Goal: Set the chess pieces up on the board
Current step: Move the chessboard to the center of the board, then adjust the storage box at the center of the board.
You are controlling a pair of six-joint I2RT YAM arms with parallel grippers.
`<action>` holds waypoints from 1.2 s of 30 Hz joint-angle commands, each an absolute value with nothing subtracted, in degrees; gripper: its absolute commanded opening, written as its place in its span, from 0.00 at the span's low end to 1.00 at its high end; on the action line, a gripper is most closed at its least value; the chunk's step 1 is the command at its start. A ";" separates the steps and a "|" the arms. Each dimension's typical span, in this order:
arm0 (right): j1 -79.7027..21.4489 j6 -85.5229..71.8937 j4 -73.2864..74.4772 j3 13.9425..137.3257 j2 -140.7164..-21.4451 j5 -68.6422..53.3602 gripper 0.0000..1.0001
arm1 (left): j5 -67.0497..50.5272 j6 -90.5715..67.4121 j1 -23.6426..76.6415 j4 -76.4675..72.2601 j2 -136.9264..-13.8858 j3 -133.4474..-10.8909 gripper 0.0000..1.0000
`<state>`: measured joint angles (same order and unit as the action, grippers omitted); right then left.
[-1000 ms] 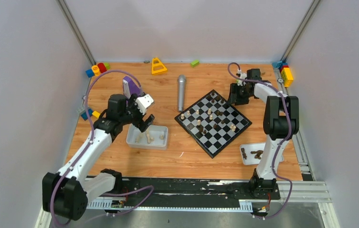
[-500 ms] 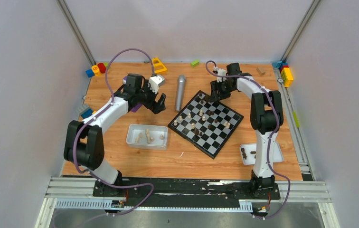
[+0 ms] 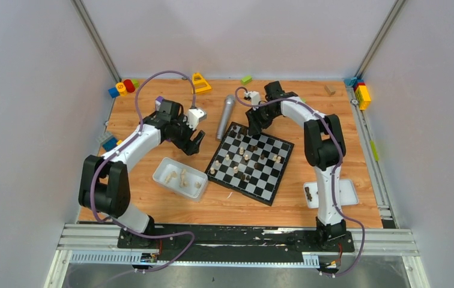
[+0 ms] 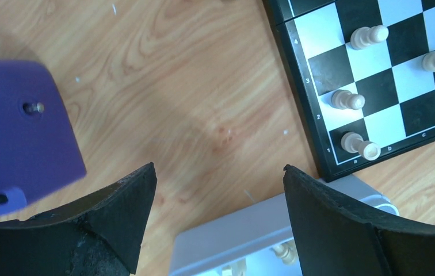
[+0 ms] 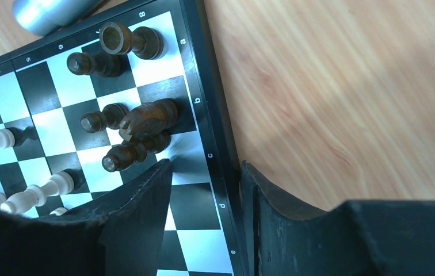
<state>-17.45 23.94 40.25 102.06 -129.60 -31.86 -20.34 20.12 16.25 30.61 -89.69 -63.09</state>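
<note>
The black-and-white chessboard (image 3: 262, 181) lies mid-table, turned at an angle, with several light and dark pieces standing on it. My right gripper (image 3: 254, 123) is at its far edge. In the right wrist view the jaws (image 5: 206, 167) straddle the board's black border (image 5: 199, 86), one finger on the squares and the other outside the edge. Dark pieces (image 5: 146, 118) stand just ahead of it. My left gripper (image 3: 196, 139) hangs open over bare wood left of the board. Light pawns (image 4: 347, 100) stand by the board's corner (image 4: 327, 164).
A grey tray (image 3: 160, 174) of light pieces touches the board's left corner; its rim (image 4: 244, 230) lies under my left fingers. A white tray (image 3: 345, 193) holding dark pieces sits front right. A silver cylinder (image 3: 225, 115) and a purple block (image 4: 22, 126) lie nearby.
The right gripper has swept left with the board, which slid and turned with it. The grey tray shifted and the cylinder tilted. The left arm came lower and reached farther back.
</note>
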 commanded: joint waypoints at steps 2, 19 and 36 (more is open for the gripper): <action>-22.07 30.55 45.03 102.27 -132.08 -33.17 0.47 | -17.48 24.05 14.81 36.64 -82.98 -61.50 0.90; -28.02 30.96 49.04 102.48 -128.03 -32.95 0.48 | 2.56 29.54 12.12 46.36 -68.72 -52.70 1.00; -24.71 26.99 45.46 94.08 -116.50 -27.78 0.37 | 4.43 35.41 9.49 42.52 -80.28 -52.70 0.51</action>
<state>-26.46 28.82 46.50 95.39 -122.67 -28.42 5.48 32.99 9.65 44.60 -77.36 -50.78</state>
